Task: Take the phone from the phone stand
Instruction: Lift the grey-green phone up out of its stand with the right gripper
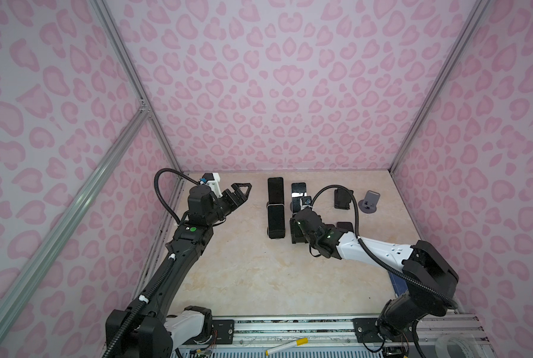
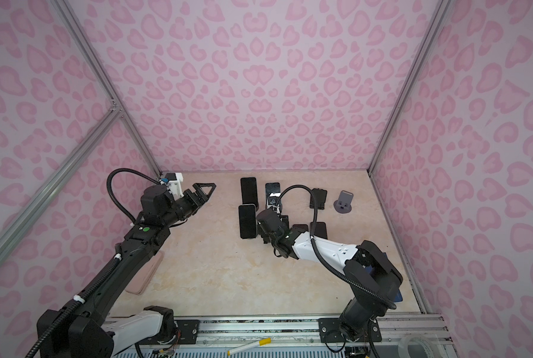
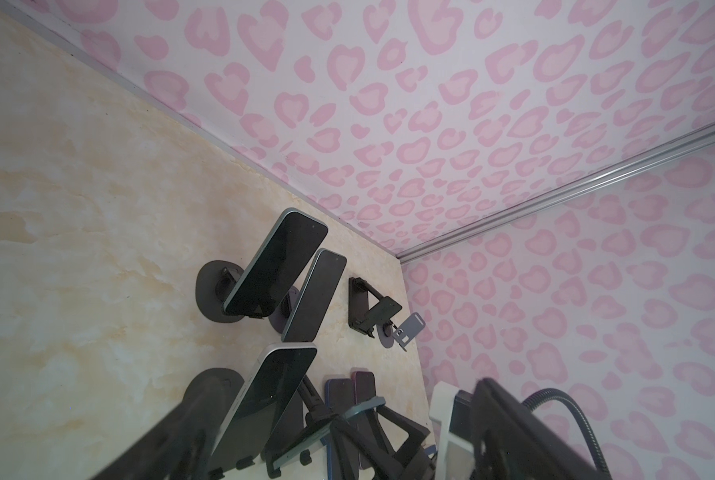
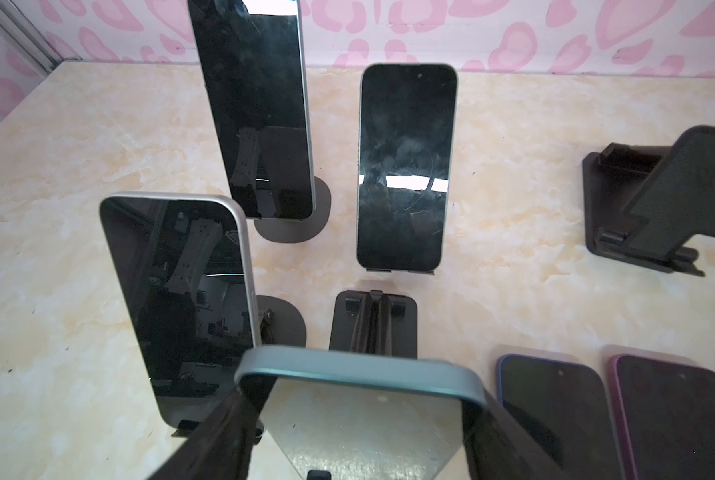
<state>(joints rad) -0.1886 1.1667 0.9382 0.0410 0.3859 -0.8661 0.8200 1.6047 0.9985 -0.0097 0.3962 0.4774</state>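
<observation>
A phone (image 4: pixel 360 368) with a teal-grey rim leans on a black phone stand (image 4: pixel 374 320), whose base shows behind the phone's top edge. My right gripper (image 4: pixel 364 399) is closing on the phone, one dark finger at each long side just below the top corners. In both top views the right wrist (image 1: pixel 308 227) hides this phone. The left gripper (image 1: pixel 242 190) hovers open and empty near the back left of the table, well apart from the phones. Its blurred fingers (image 3: pixel 160 436) frame the left wrist view.
Three other dark-screened phones (image 1: pixel 275 190) (image 1: pixel 276 221) (image 1: pixel 298 193) stand on stands close to the left of and behind the teal-grey one. A blue phone (image 4: pixel 555 415) and a purple phone (image 4: pixel 680 415) lie flat to its right. Two empty stands, one black (image 1: pixel 342 198) and one grey (image 1: pixel 369 203), sit at back right.
</observation>
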